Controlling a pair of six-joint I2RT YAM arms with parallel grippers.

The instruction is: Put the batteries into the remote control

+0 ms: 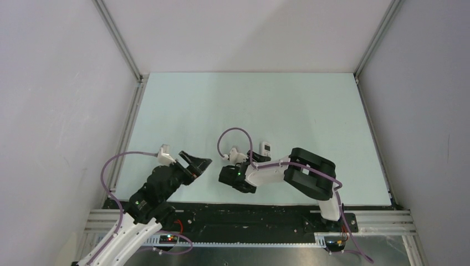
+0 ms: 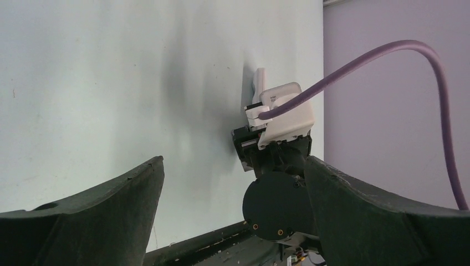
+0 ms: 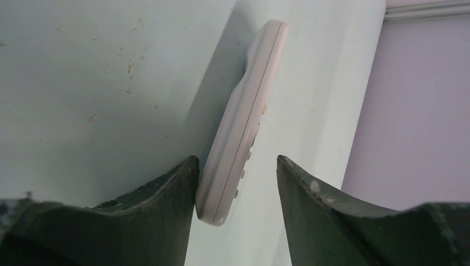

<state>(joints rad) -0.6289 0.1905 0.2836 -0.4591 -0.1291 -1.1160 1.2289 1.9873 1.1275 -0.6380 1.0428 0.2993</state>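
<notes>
The white remote control (image 1: 267, 147) is on the pale table (image 1: 310, 111), its little screen end showing past the right wrist. In the right wrist view the remote (image 3: 244, 127) is seen edge-on, its buttons facing the right finger. My right gripper (image 3: 235, 160) is open around its near end: the left finger touches the remote's back and a gap stays to the right finger. From above, the right gripper (image 1: 256, 157) is only partly hidden. My left gripper (image 1: 197, 164) is open and empty, left of the right wrist (image 2: 233, 183). No batteries show in any view.
The right arm's wrist with its white camera housing (image 2: 282, 113) and purple cable (image 2: 388, 55) is directly ahead of my left gripper. The table's black near edge (image 1: 249, 206) runs just behind both grippers. Grey walls enclose the table on the left, right and far sides.
</notes>
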